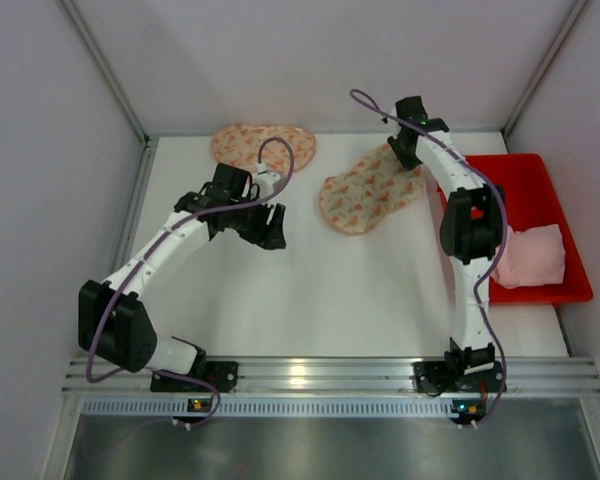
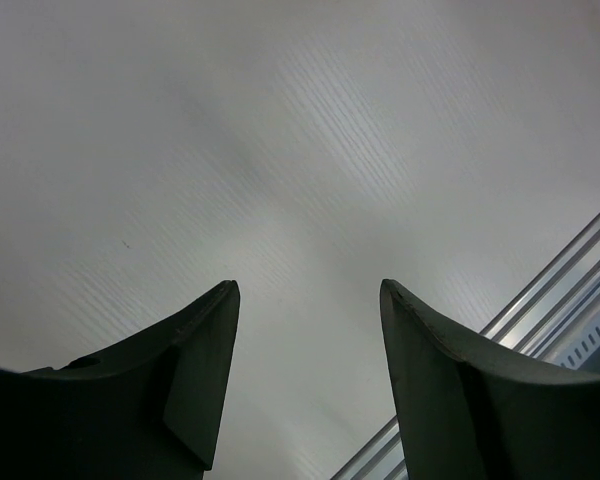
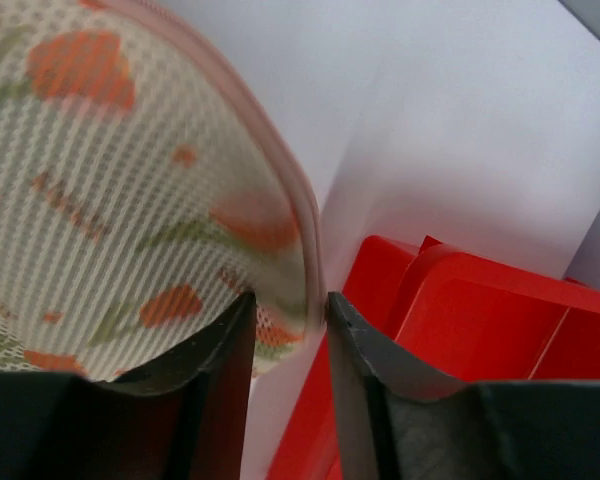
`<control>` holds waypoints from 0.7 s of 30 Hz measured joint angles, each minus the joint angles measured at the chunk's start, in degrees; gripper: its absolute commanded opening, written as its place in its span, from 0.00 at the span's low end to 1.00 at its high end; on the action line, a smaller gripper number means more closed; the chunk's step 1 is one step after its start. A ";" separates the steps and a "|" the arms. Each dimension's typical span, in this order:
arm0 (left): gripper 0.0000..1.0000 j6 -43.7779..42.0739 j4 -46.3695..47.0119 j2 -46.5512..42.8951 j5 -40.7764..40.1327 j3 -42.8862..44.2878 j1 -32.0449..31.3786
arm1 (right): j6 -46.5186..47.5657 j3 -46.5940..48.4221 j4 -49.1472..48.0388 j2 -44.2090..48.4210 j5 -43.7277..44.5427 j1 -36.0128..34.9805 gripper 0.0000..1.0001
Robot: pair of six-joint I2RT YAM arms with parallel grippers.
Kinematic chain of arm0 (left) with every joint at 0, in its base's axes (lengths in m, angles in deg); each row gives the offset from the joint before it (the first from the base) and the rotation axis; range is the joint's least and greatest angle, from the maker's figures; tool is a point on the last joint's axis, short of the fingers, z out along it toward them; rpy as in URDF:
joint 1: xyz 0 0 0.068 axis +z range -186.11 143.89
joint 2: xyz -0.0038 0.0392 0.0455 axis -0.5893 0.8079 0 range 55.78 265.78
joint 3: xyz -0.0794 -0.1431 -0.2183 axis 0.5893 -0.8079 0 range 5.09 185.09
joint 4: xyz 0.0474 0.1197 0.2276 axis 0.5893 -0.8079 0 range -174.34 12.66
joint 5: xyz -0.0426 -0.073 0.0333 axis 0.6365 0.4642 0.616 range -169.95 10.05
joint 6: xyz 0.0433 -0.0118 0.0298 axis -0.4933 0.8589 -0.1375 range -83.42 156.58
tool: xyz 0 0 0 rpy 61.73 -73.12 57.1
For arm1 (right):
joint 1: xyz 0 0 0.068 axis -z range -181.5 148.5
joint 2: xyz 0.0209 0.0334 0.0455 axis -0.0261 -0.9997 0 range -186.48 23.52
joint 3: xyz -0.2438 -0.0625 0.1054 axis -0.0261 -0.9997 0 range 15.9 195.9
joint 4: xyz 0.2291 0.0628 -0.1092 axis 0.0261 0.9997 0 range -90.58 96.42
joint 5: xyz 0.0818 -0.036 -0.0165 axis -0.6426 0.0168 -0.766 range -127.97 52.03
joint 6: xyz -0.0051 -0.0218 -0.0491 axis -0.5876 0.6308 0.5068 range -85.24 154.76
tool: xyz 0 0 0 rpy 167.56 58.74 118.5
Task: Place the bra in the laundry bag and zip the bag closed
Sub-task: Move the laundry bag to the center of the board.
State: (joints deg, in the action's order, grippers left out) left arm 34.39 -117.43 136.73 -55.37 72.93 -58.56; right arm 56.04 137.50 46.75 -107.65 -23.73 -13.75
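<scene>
Pink padded bra, one only, lies in the single red plastic bin at the right edge of the white counter. I count two floral mesh laundry-bag pieces: the middle piece beside the bin and the far piece by the back wall. My right end effector reaches far forward, jaws opening at the middle piece's piped rim. My left end effector hangs over the counter, elbow bent, jaws apart.

floral mesh bag: 2 (apart) | red bin: 1 | bra: 1 | arm: 2
</scene>
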 measured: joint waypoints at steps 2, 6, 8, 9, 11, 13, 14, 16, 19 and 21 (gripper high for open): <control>0.64 0.33 0.07 0.00 -0.20 -0.44 0.04 | -1.09 -0.09 -1.66 0.00 1.36 0.00 0.86; 0.64 0.70 0.20 0.00 -0.39 -0.61 0.33 | -1.66 -1.22 -6.54 0.07 1.49 -0.09 0.95; 0.64 0.83 0.37 0.00 -0.44 -0.61 0.57 | -2.51 -1.22 -7.28 0.22 0.50 -0.26 0.94; 0.64 0.87 0.44 0.00 -0.46 -0.61 0.68 | -3.17 -1.22 -7.37 0.57 -0.76 -0.39 0.93; 0.64 1.05 0.70 -0.02 -0.48 -0.61 0.92 | -4.74 -1.49 -7.19 1.73 -3.43 -0.79 0.91; 0.64 1.09 1.01 -0.02 -0.61 -0.61 1.16 | -6.38 -4.42 -7.30 4.96 -7.69 -1.53 0.90; 0.64 1.11 1.14 -0.04 -0.63 -0.61 1.38 | -6.80 -6.27 -7.08 6.91 -9.68 -2.03 0.91; 0.64 1.68 1.16 -0.07 -0.66 -0.61 1.79 | -7.52 -9.20 -6.19 10.36 -12.98 -3.67 0.92; 0.64 2.34 1.27 -0.09 -0.68 -0.61 2.62 | -8.61 -10.75 -3.78 12.96 -17.75 -7.28 0.92; 0.64 2.54 1.38 -0.07 -0.70 -0.61 3.15 | -9.68 -12.04 -3.32 13.44 -20.87 -9.66 0.92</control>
State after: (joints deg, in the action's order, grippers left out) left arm 36.92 -116.06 136.66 -56.07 72.32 -55.42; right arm 46.35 125.45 43.42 -94.21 -44.60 -23.41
